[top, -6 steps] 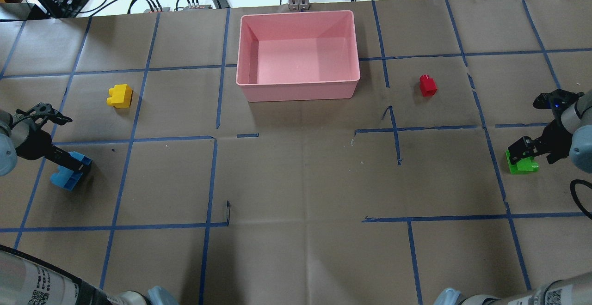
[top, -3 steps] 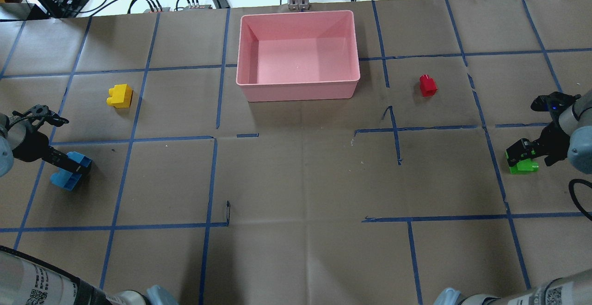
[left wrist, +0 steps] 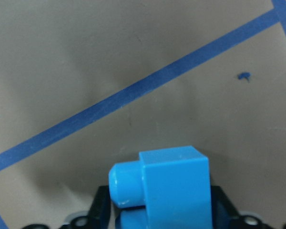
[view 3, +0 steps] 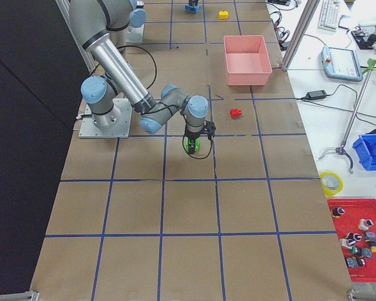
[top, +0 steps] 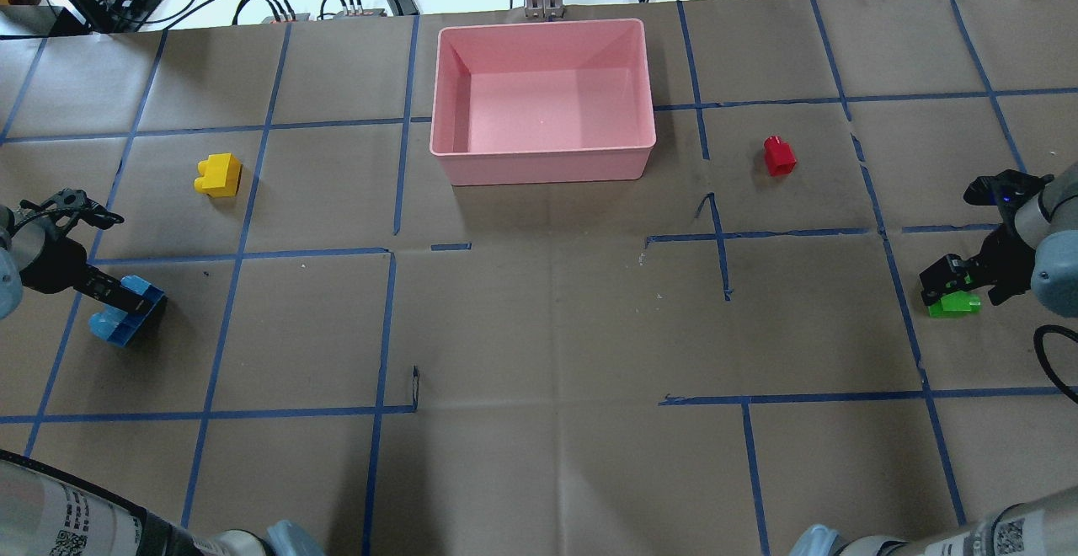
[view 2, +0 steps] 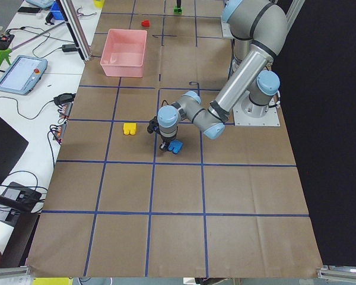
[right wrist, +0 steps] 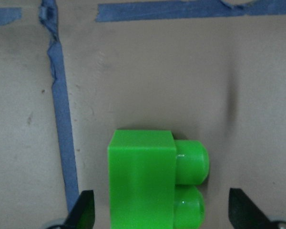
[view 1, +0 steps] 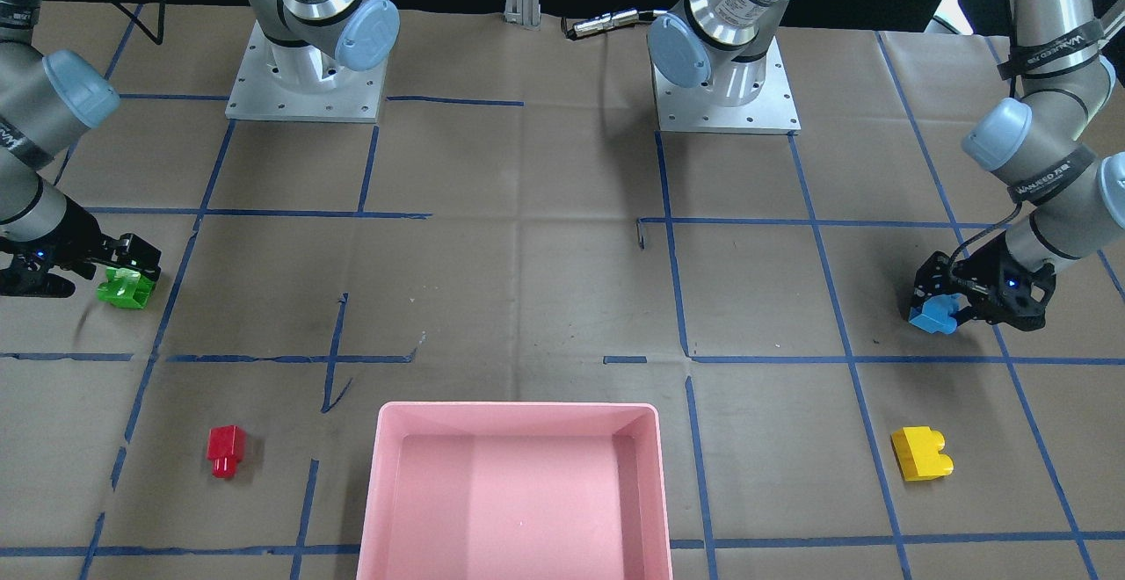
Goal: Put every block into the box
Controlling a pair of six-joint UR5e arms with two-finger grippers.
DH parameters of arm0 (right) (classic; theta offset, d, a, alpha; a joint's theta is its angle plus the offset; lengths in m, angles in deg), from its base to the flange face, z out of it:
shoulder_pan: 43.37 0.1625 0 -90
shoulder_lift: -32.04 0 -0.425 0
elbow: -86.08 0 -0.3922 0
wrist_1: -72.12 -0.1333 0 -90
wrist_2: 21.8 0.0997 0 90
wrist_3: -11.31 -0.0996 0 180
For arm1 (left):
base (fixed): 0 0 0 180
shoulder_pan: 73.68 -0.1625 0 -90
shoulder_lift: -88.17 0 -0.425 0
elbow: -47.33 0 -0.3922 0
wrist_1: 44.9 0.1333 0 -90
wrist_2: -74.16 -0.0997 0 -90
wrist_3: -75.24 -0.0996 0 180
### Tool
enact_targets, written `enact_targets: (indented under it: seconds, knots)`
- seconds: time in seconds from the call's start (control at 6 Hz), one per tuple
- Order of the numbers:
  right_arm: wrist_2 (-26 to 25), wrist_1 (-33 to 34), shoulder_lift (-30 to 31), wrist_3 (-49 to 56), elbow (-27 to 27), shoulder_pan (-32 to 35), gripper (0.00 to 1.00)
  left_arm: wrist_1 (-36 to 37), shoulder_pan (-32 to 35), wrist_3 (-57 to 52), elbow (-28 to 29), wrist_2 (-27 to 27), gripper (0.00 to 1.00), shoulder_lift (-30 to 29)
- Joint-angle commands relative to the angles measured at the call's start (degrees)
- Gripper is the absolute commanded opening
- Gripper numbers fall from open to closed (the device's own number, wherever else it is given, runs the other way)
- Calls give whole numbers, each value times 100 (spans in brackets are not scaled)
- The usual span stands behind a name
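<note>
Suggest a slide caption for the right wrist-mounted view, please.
Small green plastic studded brick lying on brown paper between the open fingers of the right gripper.

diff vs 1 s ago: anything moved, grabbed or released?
The right gripper has sunk lower over the green block, jaws open on either side, so less of the block shows. The left gripper, tight on the blue block, drew back slightly; the block barely shifted. Yellow block, red block and the empty pink box are unchanged.
</note>
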Motion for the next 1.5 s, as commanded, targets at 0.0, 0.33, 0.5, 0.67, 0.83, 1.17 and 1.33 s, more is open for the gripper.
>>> enact_targets:
  seconds: [0.0,0.33,0.5,0.67,0.83,1.17,1.33]
  knots:
    - [5,-13,5,-5,0,5,85,-77,80,92,272,-8,8,327]
    - [14,-22,22,13,9,5,44,-1617,649,827,1444,10,3,732]
    - [-12,-66,66,22,96,13,19,-2155,1044,1588,2112,1,3,646]
    - [-30,-110,118,22,253,66,10,-2361,1622,2866,2493,1,3,602]
    - [-13,-554,293,22,533,84,8,-2346,2333,4193,2697,27,3,567]
    - [136,-1137,461,-92,1113,381,8,-2301,3722,6718,3354,19,3,130]
    - [146,-1704,453,-188,1647,583,8,-2328,4416,7695,3854,1,3,-230]
